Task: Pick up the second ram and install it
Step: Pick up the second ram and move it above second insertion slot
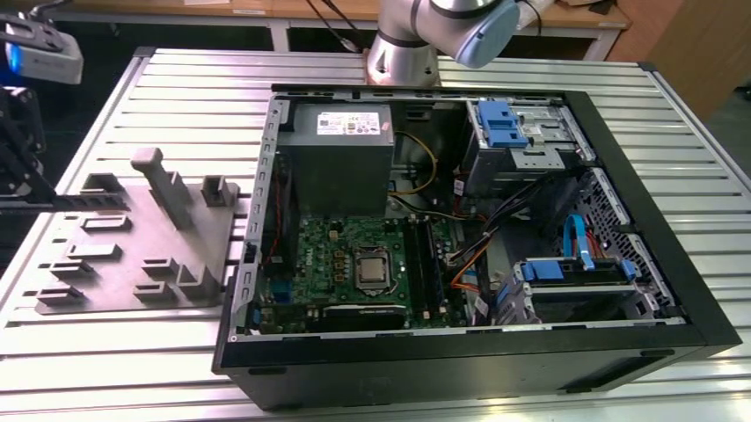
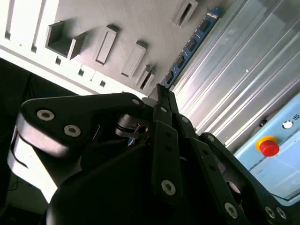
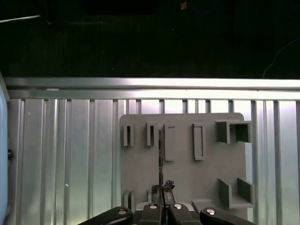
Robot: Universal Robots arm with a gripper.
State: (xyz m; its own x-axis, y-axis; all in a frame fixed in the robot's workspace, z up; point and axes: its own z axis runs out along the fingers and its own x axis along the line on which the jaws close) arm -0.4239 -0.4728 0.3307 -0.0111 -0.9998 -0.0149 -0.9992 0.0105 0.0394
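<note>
The second ram (image 2: 191,44) is a long, narrow blue-green stick with black chips. My gripper (image 2: 161,93) is shut on one end of it. In the first wrist view the ram (image 3: 161,154) is seen edge-on as a thin dark line running out from my gripper (image 3: 162,202) over the grey holder tray (image 3: 187,178). At the exterior view's left, the ram (image 1: 83,204) hangs level over the far part of the tray (image 1: 129,264), held away from the open computer case (image 1: 470,352). The green motherboard (image 1: 340,255) with its long black slots (image 1: 420,264) lies inside the case.
The grey tray carries several upright holders and a tall post (image 1: 158,180). A grey power-supply box (image 1: 340,154) and blue-tabbed drive cages (image 1: 516,132) fill the case. A red button (image 2: 268,146) sits on a pale blue box beside the ribbed metal table (image 1: 176,97).
</note>
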